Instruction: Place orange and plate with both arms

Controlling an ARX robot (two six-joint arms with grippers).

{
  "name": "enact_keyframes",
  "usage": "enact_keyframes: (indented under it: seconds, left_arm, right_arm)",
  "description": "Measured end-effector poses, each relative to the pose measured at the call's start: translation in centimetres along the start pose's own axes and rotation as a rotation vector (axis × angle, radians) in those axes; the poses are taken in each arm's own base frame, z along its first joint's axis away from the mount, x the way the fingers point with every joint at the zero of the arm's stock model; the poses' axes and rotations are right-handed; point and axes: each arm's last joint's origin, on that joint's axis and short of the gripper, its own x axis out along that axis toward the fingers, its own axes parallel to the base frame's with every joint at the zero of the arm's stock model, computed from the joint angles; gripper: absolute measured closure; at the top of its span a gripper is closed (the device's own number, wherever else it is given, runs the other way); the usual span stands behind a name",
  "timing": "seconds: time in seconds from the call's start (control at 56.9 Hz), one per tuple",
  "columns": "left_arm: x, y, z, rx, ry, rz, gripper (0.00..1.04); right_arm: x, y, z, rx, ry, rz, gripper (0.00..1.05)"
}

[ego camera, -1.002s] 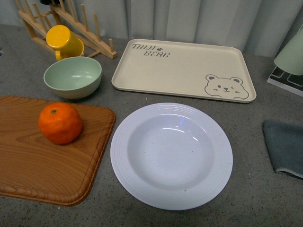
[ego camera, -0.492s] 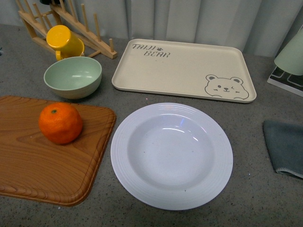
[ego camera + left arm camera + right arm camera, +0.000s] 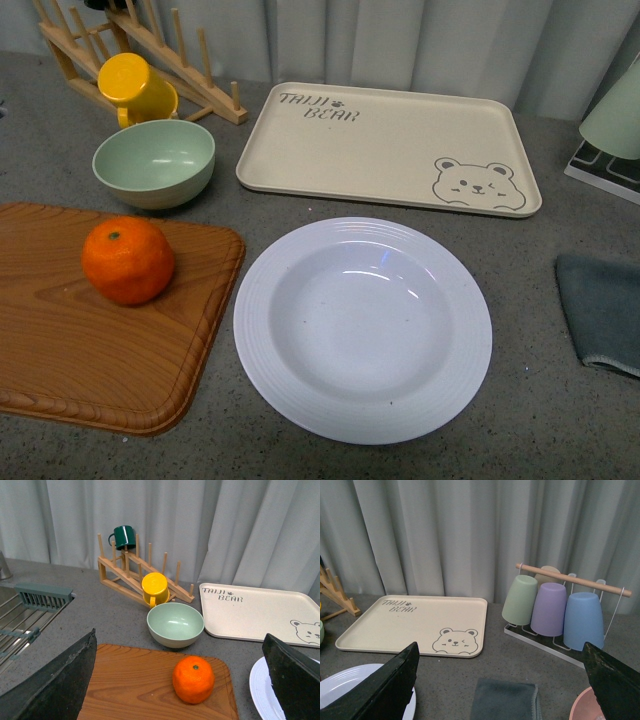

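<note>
Sitting on the wooden board (image 3: 100, 370) at left, the orange (image 3: 127, 260) looks firm, light, apt to roll: grip across its middle. Right of it, the plate (image 3: 363, 330) lies on the table (image 3: 530, 420), stiff, slick, breakable: pinch the rim. Left pincer (image 3: 179, 635), right pincer (image 3: 500, 646): both spread apart.

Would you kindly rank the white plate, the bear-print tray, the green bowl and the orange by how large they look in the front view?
1. The plate and the bear-print tray: the plate covers slightly more, but it is nearer, so I would not rank them.
2. The green bowl.
3. The orange.
</note>
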Motion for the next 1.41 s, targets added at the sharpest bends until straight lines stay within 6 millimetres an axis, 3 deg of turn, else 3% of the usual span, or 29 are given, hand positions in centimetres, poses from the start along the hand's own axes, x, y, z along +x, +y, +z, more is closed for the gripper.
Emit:
enact_keyframes:
  seconds: [0.861,1.002,1.09,1.266,1.406]
  left_arm:
    - [0.0,0.0,0.0,0.0,0.0,0.002,0.07]
    - [0.6,0.1,-0.8,-0.125,0.076,0.383,0.07]
    - [1.1,0.4,-0.6,-0.181,0.042,0.469,0.07]
    - [5.1,1.2,0.9,-0.238,0.026,0.409,0.07]
    - [11.7,0.7,0.9,-0.231,0.132,0.27,0.07]
  right_arm:
    - [0.0,0.0,0.0,0.0,0.0,0.0,0.09]
    - [0.0,0.0,0.0,0.0,0.0,-0.002,0.09]
    - [0.0,0.0,0.0,0.0,0.0,-0.002,0.09]
    - [0.0,0.0,0.0,0.0,0.0,-0.001,0.09]
    - [0.0,0.0,0.0,0.0,0.0,-0.001,0.09]
